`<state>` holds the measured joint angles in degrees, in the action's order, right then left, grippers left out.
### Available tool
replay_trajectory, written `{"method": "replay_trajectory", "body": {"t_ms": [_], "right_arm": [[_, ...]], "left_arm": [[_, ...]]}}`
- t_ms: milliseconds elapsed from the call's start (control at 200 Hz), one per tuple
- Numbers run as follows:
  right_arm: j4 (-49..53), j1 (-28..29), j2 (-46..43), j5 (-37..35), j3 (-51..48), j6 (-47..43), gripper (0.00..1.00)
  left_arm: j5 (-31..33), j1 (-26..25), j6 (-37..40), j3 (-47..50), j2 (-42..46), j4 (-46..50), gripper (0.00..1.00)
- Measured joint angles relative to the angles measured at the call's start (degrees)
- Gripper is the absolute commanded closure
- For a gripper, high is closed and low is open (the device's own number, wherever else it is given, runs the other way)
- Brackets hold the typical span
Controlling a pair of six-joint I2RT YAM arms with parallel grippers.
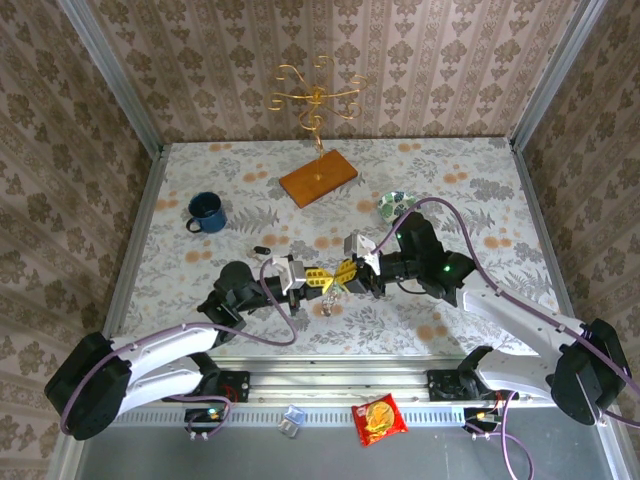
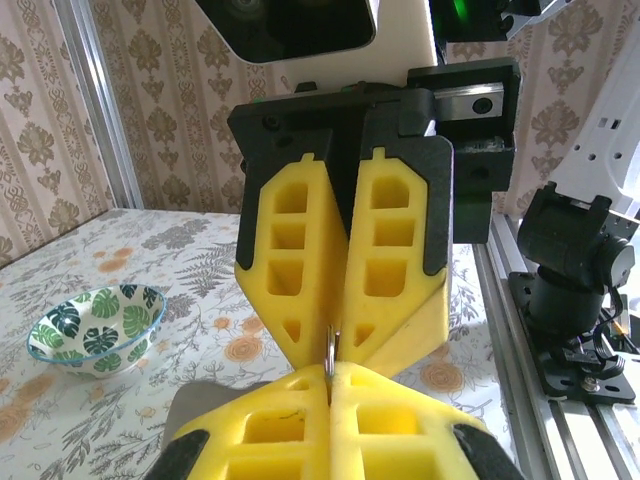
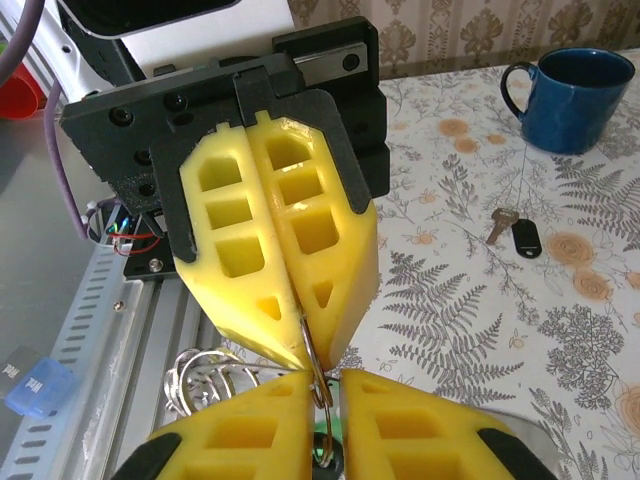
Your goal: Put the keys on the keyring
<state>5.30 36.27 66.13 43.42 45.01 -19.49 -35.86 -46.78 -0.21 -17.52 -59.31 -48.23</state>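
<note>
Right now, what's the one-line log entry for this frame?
left gripper: shut on ring | right gripper: closing on ring | black key: on table, near mug

- Blue tag [image 3: 30,385]: white lettering on it, too blurred to read.
- Red packet [image 1: 380,420]: printed front, far too small to make out.
- So, nothing legible right now.

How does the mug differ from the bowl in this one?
The mug is plain dark blue; the bowl is white with green leaves. The mug has a handle and tall walls; the bowl is shallow and has no handle. The mug sits on the left of the table, the bowl on the right. Both stand upright on it.
</note>
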Motion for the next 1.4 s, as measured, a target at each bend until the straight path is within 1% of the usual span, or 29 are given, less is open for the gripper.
{"method": "replay_trajectory", "body": {"t_ms": [55, 110, 195, 270, 315, 375, 425, 605, 760, 945, 1080, 1130, 1275, 1400], "right_arm": [[0.02, 0.0, 0.28, 0.0, 0.15, 0.0, 0.85], [-0.04, 0.0, 0.48, 0.02, 0.28, -0.07, 0.9], [0.04, 0.0, 0.48, -0.04, 0.37, -0.09, 1.0], [0.22, 0.0, 0.48, -0.07, 0.48, -0.68, 1.0], [0.79, 0.0, 0.48, -0.15, 0.81, -1.36, 1.0], [1.81, 0.0, 0.48, -0.52, 1.36, -2.34, 1.0], [3.32, 0.13, 0.52, -0.7, 2.12, -3.48, 1.0], [12.26, 1.11, 1.51, -3.28, 7.74, -9.62, 1.0], [20.11, 3.48, 3.28, -7.28, 12.44, -14.62, 1.0], [25.31, 4.79, 4.48, -12.33, 15.06, -17.03, 1.0], [26.8, 4.96, 4.5, -14.67, 15.37, -17.81, 1.0], [27.17, 5.18, 4.61, -15.26, 15.43, -17.9, 1.0], [28.52, 6.84, 5.86, -16.96, 16.37, -18.58, 1.0], [29.64, 8.31, 6.88, -17.81, 17.42, -19.43, 1.0]], "left_arm": [[-0.04, 0.0, -0.02, 0.0, -0.24, -0.24, 1.0], [0.0, 0.04, -0.02, 0.02, -0.39, -0.48, 1.0], [0.0, 0.31, -0.02, 0.2, -0.66, -1.05, 1.0], [0.07, 0.33, -0.02, 0.26, -0.66, -1.11, 1.0], [0.31, 0.33, -0.02, 0.26, -0.63, -1.09, 0.95], [0.74, 0.28, 0.15, 0.26, -0.5, -1.01, 0.8], [1.4, 0.26, 0.42, 0.24, -0.17, -0.2, 0.78], [3.58, 0.24, 3.39, -1.33, 1.92, 9.38, 0.78], [4.57, 0.24, 5.92, -3.98, 2.58, 16.24, 0.78], [4.22, 0.24, 7.17, -4.28, 3.32, 19.34, 0.74], [3.52, 0.24, 7.63, -4.28, 4.35, 19.85, 0.66], [3.23, 0.24, 7.61, -4.28, 4.66, 19.87, 0.65], [2.67, 0.24, 7.63, -4.28, 4.68, 19.96, 0.67], [2.38, 0.24, 8.24, -4.87, 3.91, 21.31, 0.76]]}}
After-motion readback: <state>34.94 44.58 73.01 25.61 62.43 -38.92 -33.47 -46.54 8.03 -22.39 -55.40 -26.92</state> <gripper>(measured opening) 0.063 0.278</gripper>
